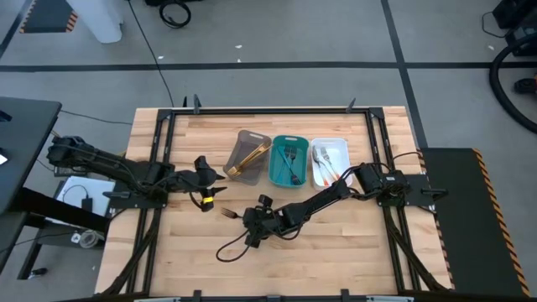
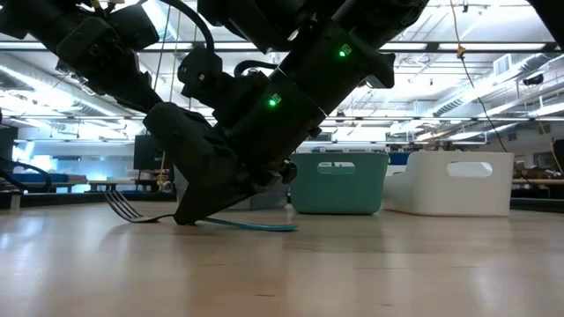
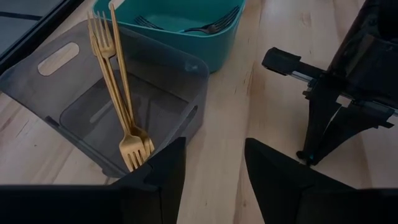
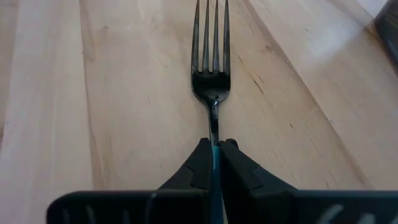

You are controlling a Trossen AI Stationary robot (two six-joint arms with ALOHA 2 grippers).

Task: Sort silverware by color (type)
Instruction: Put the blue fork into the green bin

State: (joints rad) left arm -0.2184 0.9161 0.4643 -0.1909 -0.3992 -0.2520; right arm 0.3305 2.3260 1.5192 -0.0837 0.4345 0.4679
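Observation:
A dark fork with a blue handle (image 4: 211, 81) lies on the wooden table (image 1: 336, 252), tines toward the table's left edge (image 2: 119, 207). My right gripper (image 4: 214, 163) is shut on it near the table's middle (image 1: 243, 216). My left gripper (image 3: 214, 180) hangs open above the table (image 1: 215, 186), just left of the grey-brown tray (image 3: 155, 81). Gold forks (image 3: 121, 93) lean inside that tray. The teal tray (image 1: 288, 159) holds dark forks (image 3: 211, 25). The white tray (image 1: 330, 161) holds orange-handled pieces. My right gripper pinches the fork's blue handle (image 4: 215, 154) just behind the neck, between its two fingertips (image 4: 200, 163). The fingers slant down from the table's right side, in line with the fork. The fork lies on the table; its blue handle end (image 2: 264, 225) trails back under the gripper.
The three trays stand side by side at the table's far middle. A black cable (image 1: 231, 247) loops in the air from my right arm's wrist. A black frame (image 1: 159, 168) runs along the table's edges.

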